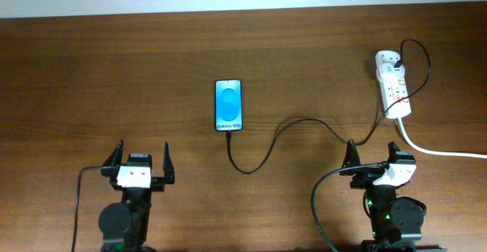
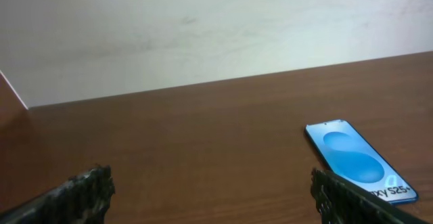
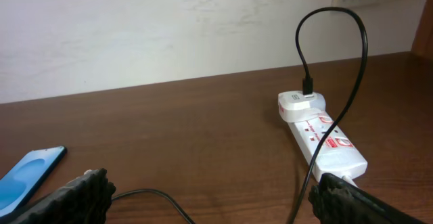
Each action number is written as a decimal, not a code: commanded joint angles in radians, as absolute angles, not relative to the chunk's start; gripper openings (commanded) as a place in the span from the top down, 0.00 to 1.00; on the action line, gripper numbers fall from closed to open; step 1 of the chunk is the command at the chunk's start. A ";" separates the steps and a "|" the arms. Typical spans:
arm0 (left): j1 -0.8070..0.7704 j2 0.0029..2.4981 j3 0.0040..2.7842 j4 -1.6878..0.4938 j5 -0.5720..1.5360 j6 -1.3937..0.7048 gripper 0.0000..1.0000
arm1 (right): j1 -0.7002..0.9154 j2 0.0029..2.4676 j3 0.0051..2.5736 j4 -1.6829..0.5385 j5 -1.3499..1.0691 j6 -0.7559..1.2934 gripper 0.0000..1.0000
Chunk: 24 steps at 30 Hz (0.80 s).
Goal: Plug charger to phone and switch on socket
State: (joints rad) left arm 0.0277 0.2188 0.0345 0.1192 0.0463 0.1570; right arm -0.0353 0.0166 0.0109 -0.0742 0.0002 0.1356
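Observation:
The phone [image 1: 228, 105] lies flat mid-table, blue screen up; it also shows in the left wrist view [image 2: 360, 162] and the right wrist view [image 3: 28, 176]. The thin black charger cable [image 1: 289, 126] runs from the phone's near end in a loop across to the socket [image 1: 393, 84], a white power strip at the far right, also in the right wrist view [image 3: 323, 136]. A white adapter [image 3: 301, 104] sits in the strip's far end. My left gripper [image 1: 140, 161] is open and empty near the front left. My right gripper [image 1: 377, 157] is open and empty, just in front of the socket.
A thick white cord [image 1: 441, 151] leaves the socket's near end toward the right edge. The wall [image 2: 203, 28] rises behind the table's far edge. Black robot cables [image 1: 323, 199] hang by each arm base.

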 commanded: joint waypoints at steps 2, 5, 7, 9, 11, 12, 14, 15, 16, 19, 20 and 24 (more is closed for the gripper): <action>0.011 0.091 0.008 0.023 0.011 0.175 0.01 | -0.026 0.009 0.006 -0.081 0.005 0.139 0.02; -0.010 0.005 0.008 -0.064 0.002 0.175 0.01 | -0.027 0.009 0.006 -0.081 0.006 0.139 0.02; -0.017 0.005 0.008 -0.084 0.002 0.175 0.01 | -0.027 0.009 0.006 -0.081 0.006 0.139 0.02; -0.025 0.005 0.009 -0.084 0.004 0.174 0.01 | -0.027 0.009 0.006 -0.081 0.005 0.139 0.02; -0.025 0.005 0.009 -0.084 0.003 0.174 0.01 | -0.026 0.009 0.006 -0.081 0.005 0.139 0.02; -0.025 0.005 0.009 -0.084 0.003 0.174 0.01 | -0.027 0.009 0.006 -0.081 0.005 0.139 0.02; -0.025 0.005 0.009 -0.084 0.003 0.174 0.01 | -0.027 0.009 0.006 -0.081 0.006 0.139 0.02; -0.025 0.005 0.009 -0.084 0.003 0.174 0.01 | -0.026 0.009 0.006 -0.081 0.006 0.139 0.02; -0.025 0.005 0.009 -0.084 0.003 0.174 0.01 | -0.026 0.009 0.006 -0.081 0.005 0.139 0.02; -0.025 0.005 0.009 -0.084 0.003 0.174 0.01 | -0.026 0.009 0.006 -0.081 0.006 0.139 0.02; -0.025 0.005 0.009 -0.084 0.003 0.174 0.01 | -0.026 0.009 0.006 -0.081 0.005 0.139 0.01; -0.025 0.005 0.009 -0.084 0.003 0.174 0.01 | -0.027 0.009 0.006 -0.081 0.005 0.139 0.02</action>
State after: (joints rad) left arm -0.0204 0.0154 0.0109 -0.0757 0.0105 0.1619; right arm -0.0353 0.0158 0.0109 -0.0742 0.0002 0.1356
